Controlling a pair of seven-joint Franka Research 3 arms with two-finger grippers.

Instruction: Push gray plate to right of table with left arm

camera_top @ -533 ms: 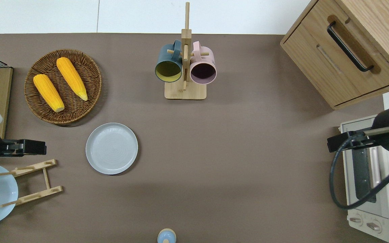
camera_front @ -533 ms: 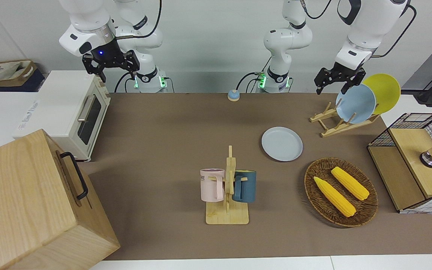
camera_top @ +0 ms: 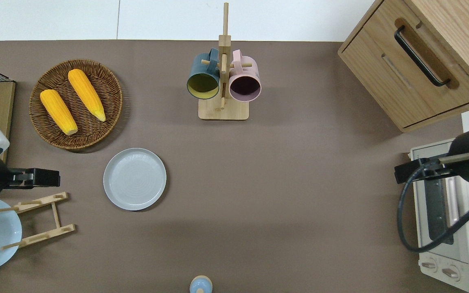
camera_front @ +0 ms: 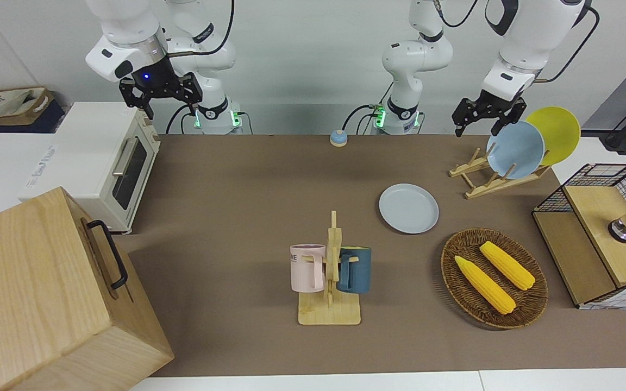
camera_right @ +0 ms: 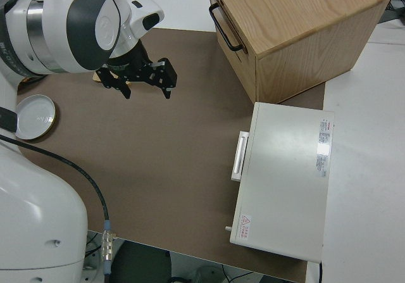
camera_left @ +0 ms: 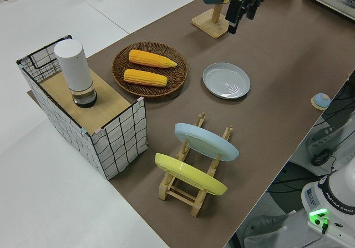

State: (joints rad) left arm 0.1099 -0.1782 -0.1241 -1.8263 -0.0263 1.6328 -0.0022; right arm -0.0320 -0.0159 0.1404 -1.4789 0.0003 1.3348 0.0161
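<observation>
The gray plate point(camera_front: 408, 208) lies flat on the brown table point(camera_front: 248, 184), between the wicker basket and the wooden plate rack; it also shows in the overhead view point(camera_top: 134, 179) and the left side view point(camera_left: 226, 80). My left gripper point(camera_front: 479, 126) hangs open and empty in the air. The overhead view shows the left gripper point(camera_top: 35, 178) over the table at the farther edge of the plate rack, apart from the plate and toward the left arm's end of the table from it. My right gripper point(camera_front: 161, 100) is open, empty and parked.
A wicker basket point(camera_front: 530, 309) with two corn cobs lies farther from the robots than the plate. The wooden rack point(camera_front: 487, 184) holds a sky-blue plate point(camera_front: 515, 149) and a yellow plate point(camera_front: 560, 130). A mug rack point(camera_front: 330, 282), a toaster oven point(camera_front: 101, 163), a wooden drawer box point(camera_front: 47, 293) and a wire crate point(camera_front: 601, 239) stand around.
My left gripper has shifted a little toward the gray plate. The plate and the right arm have not moved.
</observation>
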